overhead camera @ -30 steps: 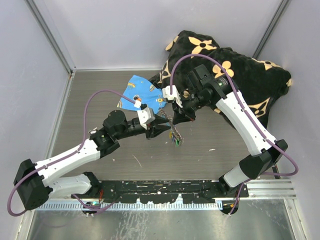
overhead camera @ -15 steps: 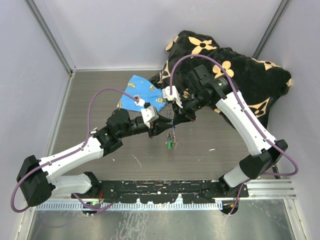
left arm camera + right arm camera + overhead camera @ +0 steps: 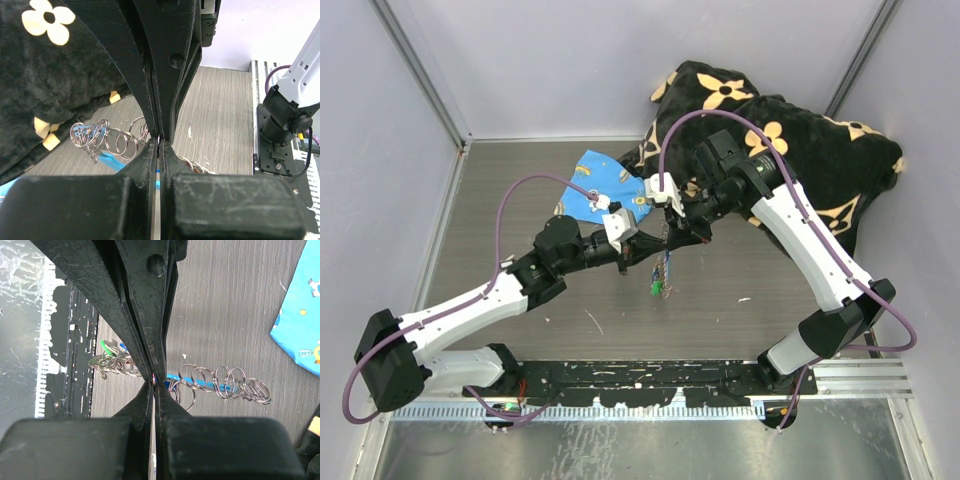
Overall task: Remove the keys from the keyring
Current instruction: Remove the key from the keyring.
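overhead, the left end effector (image 3: 655,247) and right end effector (image 3: 672,238) meet tip to tip above the middle of the grey desk (image 3: 520,200), both closed, with the keyring (image 3: 665,268) hanging from the point where they meet. the keys (image 3: 658,289), one green-headed, dangle at the chain's lower end. a blue printed cloth (image 3: 600,180) lies just behind the left wrist, and a black flowered blanket (image 3: 800,150) is heaped in the far right corner.

from the left wrist, the left end effector (image 3: 159,147) shows its jaws pressed together at the bottom of the view, nose to nose with the closed right end effector (image 3: 160,134) coming down from above. the keyring (image 3: 107,139), a run of linked wire rings, passes through that pinch, with loops showing on both sides. a light-blue piece (image 3: 111,161) sits under the loops on the left.

from the right wrist, the right end effector (image 3: 153,386) is clamped on the same chain, and the left end effector (image 3: 156,371) meets it from above. rings trail right along the light-blue piece (image 3: 197,383) and left to a bunch with a green key head (image 3: 106,346).
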{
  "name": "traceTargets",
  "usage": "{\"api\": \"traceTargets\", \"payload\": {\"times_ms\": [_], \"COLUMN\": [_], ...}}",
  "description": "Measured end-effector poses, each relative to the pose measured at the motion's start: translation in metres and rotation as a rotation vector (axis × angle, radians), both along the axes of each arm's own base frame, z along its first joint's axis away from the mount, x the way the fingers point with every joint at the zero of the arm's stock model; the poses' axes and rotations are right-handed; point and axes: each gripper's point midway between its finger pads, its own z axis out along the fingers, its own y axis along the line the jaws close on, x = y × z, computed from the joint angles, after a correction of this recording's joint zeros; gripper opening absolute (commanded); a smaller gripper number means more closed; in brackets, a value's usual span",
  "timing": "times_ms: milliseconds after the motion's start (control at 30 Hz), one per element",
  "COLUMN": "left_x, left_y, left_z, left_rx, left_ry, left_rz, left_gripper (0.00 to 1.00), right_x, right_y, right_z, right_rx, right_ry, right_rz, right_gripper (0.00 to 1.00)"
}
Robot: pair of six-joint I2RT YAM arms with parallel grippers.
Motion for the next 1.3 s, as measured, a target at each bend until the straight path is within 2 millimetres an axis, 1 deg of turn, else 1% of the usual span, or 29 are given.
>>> {"api": "traceTargets", "payload": {"times_ms": [200,333,467,633,733,933,1033,1133,1200,1300], "left_x": [0.001,-0.001,-0.002,-0.004,-0.004,-0.002,-0.001,-0.001,0.000,0.000], "left_y": [0.002,0.008,0.011,0.012,0.013,0.015,0.016,0.016,0.016,0.016], "left_z": [0.002,0.004,0.012,0.024,0.029,0.042,0.046,0.043,0.042,0.041], "left_rx": [-0.005,-0.020,-0.068,-0.142,-0.180,-0.250,-0.271,-0.275,-0.275,-0.275], "left_ry": [0.002,0.006,0.015,0.023,0.031,0.038,0.034,0.047,0.053,0.056], "left_rz": [0.014,0.034,0.046,0.050,0.054,0.071,0.078,0.081,0.084,0.084], "left_gripper": [0.00,0.00,0.00,0.00,0.00,0.00,0.00,0.00,0.00,0.00], "right_x": [0.000,0.002,0.003,0.006,0.010,0.009,0.004,-0.002,-0.003,-0.002], "right_y": [0.000,0.000,0.000,0.000,-0.004,-0.007,-0.006,-0.005,-0.004,-0.002], "right_z": [0.002,0.007,0.015,0.033,0.044,0.054,0.054,0.047,0.042,0.039], "right_rx": [0.014,0.059,0.105,0.177,0.223,0.274,0.295,0.307,0.312,0.326], "right_ry": [0.012,0.034,0.053,0.053,0.054,0.060,0.075,0.121,0.155,0.186], "right_rz": [-0.007,-0.013,-0.018,-0.023,-0.037,-0.041,-0.029,-0.031,-0.041,-0.051], "right_gripper": [0.24,0.34,0.39,0.43,0.44,0.44,0.42,0.41,0.41,0.40]}}
